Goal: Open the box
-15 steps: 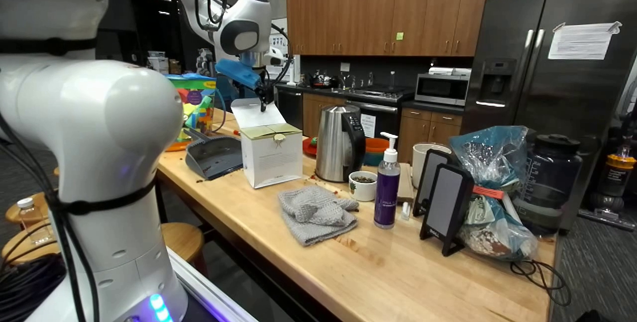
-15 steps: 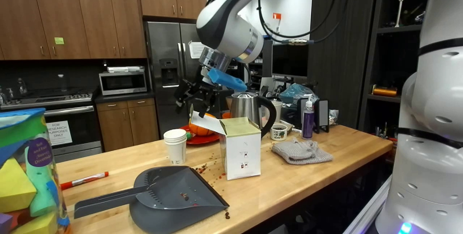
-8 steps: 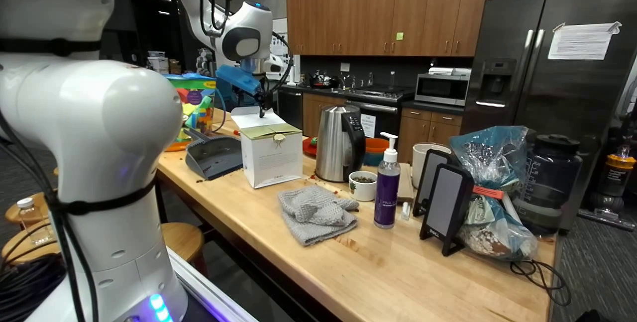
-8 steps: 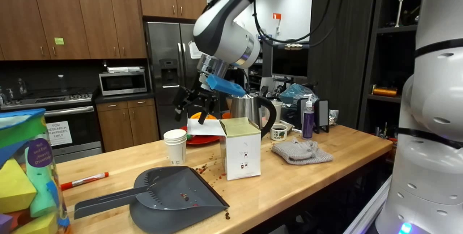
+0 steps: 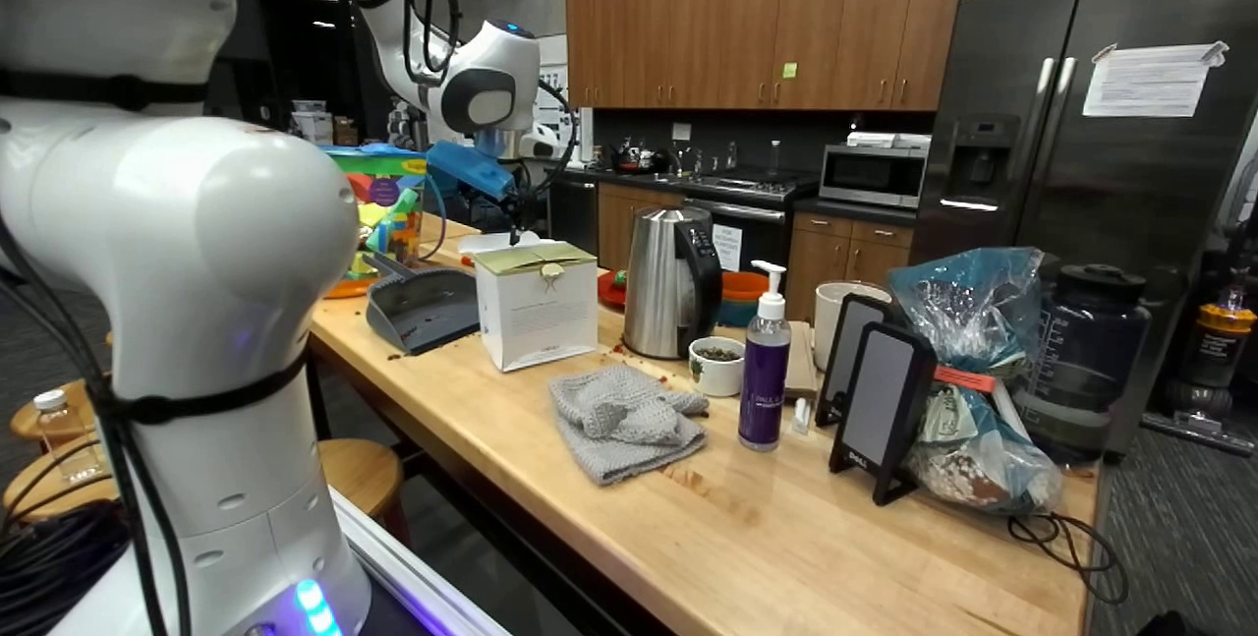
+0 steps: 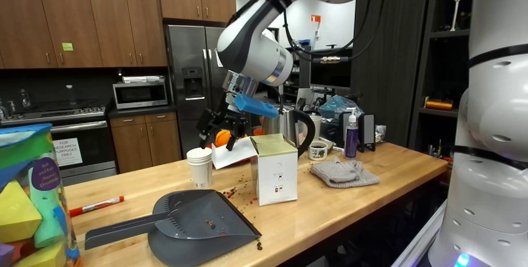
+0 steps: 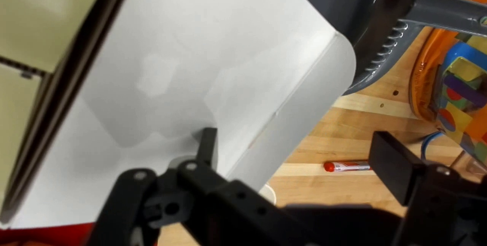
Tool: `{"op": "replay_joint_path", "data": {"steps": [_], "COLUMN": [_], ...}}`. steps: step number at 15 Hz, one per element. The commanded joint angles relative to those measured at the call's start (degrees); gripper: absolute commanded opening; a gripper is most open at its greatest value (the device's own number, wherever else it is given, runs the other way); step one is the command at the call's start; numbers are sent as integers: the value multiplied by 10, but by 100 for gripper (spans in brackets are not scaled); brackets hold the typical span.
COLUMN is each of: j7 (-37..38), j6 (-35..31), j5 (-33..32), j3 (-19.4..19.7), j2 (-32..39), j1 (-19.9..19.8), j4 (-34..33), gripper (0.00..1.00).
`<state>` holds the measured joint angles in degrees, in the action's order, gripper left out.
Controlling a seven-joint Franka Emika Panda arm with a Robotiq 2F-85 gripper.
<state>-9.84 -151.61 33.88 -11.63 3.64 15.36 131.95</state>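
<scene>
A second ago the lid flap point(image 6: 239, 154) of the white box point(image 6: 277, 178) slanted up and outward; half a second ago it lay roughly level, and now it slopes down, away from the box. The hand point(image 6: 216, 145) has sunk along with it (the arm point(image 6: 266, 60) sits lower in both exterior views), while the body of the box has kept its place on the surface point(image 6: 326, 201), upright between the steel kettle point(image 5: 653, 282) and the dustpan point(image 6: 202, 221). Olive-green panels point(image 6: 275, 144) cover its top.

The box stands just to the side of the hand, and the flap reaches out beneath one of its fingers point(image 7: 207, 145). They are spread wide apart and hold nothing. In the wrist view one finger is over the flap's white inner face (whether it touches, I cannot tell); the other is out past the flap's edge and hides one end of a red marker point(image 7: 348, 166). A stack of paper cups point(image 6: 200, 172) stands near the flap's outer edge.
</scene>
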Motion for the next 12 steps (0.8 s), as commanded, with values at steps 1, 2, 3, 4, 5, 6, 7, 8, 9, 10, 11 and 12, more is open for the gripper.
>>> {"op": "replay_joint_path", "data": {"steps": [1,2,3,4,5,6,7,8,9,10,11,12], "j7": [2,3,5,7,8,8,9,9,10,12,14,15], "j6": [12,12,13,13,13,14,16,17,18,20,22,23], "j5": [-10,-11,-15,-19,-22,-25,-27,-28,-31,-36,-41,-45], "j3": [-8,-8,-7,-7,-7,-7,-7,-7,-7,-7,-7,-7], "j2": [5,6,6,7,8,8,9,10,12,14,15,16], "j1": [-17,-19,-21,-22,-24,-25,-26,-27,-28,-29,-29,-29], "j4": [-4,-3,-2,0,-1,0,0,0,-1,-1,-1,-1], "gripper": [100,100,100,100,100,100,100,100,100,100,100,100]}}
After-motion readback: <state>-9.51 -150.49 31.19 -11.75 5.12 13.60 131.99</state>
